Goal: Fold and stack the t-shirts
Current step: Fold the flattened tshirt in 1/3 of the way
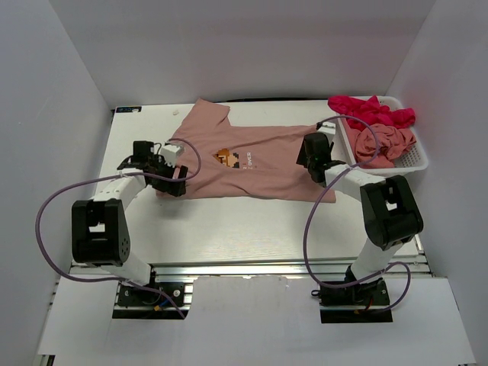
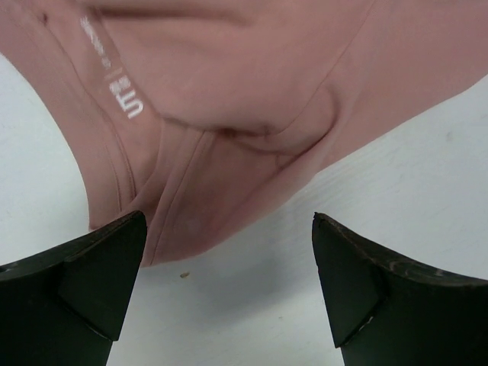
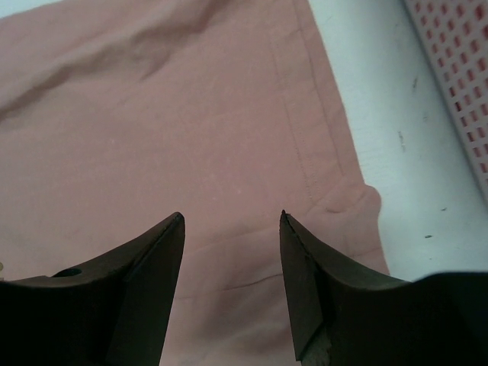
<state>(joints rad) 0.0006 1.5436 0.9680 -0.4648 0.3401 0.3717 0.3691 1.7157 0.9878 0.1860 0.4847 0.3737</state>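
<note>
From above, a white table has one dusty pink t-shirt lying flat and spread out on it, turned sideways. It has a small blocky picture on the chest. At the far right of the table sits a white mesh basket. Inside it are two more shirts in a heap: a bright red-pink shirt that spills over the back rim, and another dusty pink one bunched up in front of it. The left gripper is at the left end of the flat shirt and the right gripper is over its right end, near the basket. In the left wrist view, the left gripper has its two black fingers spread wide with nothing between them. The neck of the pink t-shirt lies just past them on the table, with small white letters inside the collar. In the right wrist view, the right gripper also has a gap between its fingers and holds nothing. It hangs over the pink t-shirt close to the stitched bottom edge. The basket wall shows at the top right, with a strip of bare table between it and the shirt.
</note>
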